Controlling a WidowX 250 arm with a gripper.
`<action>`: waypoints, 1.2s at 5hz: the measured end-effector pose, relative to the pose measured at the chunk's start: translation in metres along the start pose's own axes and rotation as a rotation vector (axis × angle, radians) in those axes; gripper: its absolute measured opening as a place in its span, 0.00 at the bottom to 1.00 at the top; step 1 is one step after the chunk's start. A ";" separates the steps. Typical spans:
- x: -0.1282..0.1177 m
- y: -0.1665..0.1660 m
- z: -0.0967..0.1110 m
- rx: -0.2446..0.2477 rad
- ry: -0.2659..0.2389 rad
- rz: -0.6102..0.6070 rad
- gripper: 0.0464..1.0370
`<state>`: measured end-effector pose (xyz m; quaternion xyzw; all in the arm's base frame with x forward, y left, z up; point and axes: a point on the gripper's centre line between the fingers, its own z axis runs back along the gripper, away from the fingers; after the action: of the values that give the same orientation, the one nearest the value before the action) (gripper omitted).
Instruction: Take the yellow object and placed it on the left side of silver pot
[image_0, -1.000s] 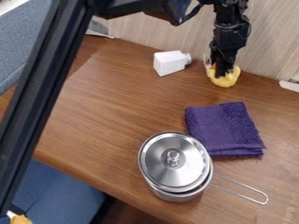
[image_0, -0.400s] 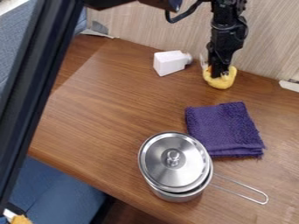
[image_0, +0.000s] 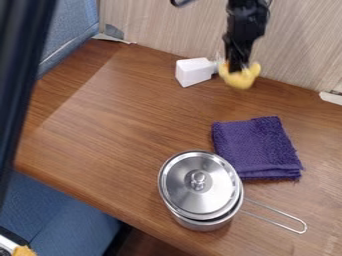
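Near the table's front edge (image_0: 80, 194), to the left of the silver pot (image_0: 204, 220) as the camera sees it, a low, gentle touchdown before release would serve best. Beyond the purple cloth (image_0: 257, 150), the gripper (image_0: 239, 69) grasps the yellow object (image_0: 244, 80), seemingly above the table; 1 smooth forward carry suits, avoiding the white bottle (image_0: 194, 71) just beside it and the wall (image_0: 167, 30) behind.

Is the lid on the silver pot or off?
On: the lid sits over the mouth of the pot, its knob facing up.
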<state>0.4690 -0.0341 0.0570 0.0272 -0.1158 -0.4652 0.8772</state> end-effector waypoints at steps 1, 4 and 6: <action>-0.016 0.002 0.026 0.016 -0.021 0.028 0.20; -0.117 -0.025 0.077 0.061 -0.026 0.066 0.20; -0.196 -0.063 0.057 -0.019 0.047 0.052 0.20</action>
<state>0.2988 0.0943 0.0681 0.0267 -0.0915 -0.4427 0.8916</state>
